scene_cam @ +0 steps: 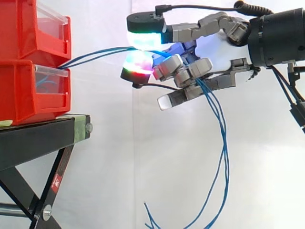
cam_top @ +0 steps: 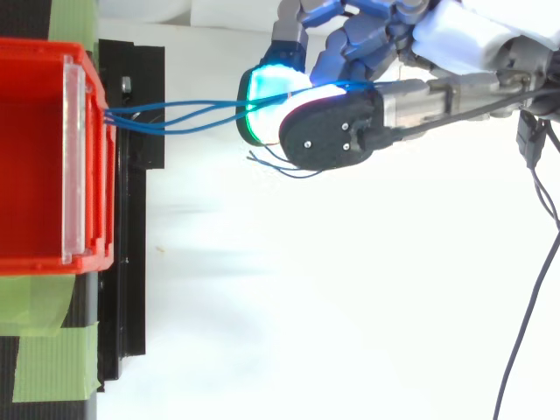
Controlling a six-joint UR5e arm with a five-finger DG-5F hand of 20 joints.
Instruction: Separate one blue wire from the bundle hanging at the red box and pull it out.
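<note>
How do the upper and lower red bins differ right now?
The upper bin sits stacked on the lower bin, which rests on the black stand. The blue wires leave the lower bin, not the upper bin. Both are red with clear fronts.

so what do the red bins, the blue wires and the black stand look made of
The red bins look like glossy moulded plastic: even colour, rounded edges. The blue wires seem plastic-insulated, thin and flexible, hanging in loose curves. The black stand is probably painted metal, matte, with flat bars and bolts.
</note>
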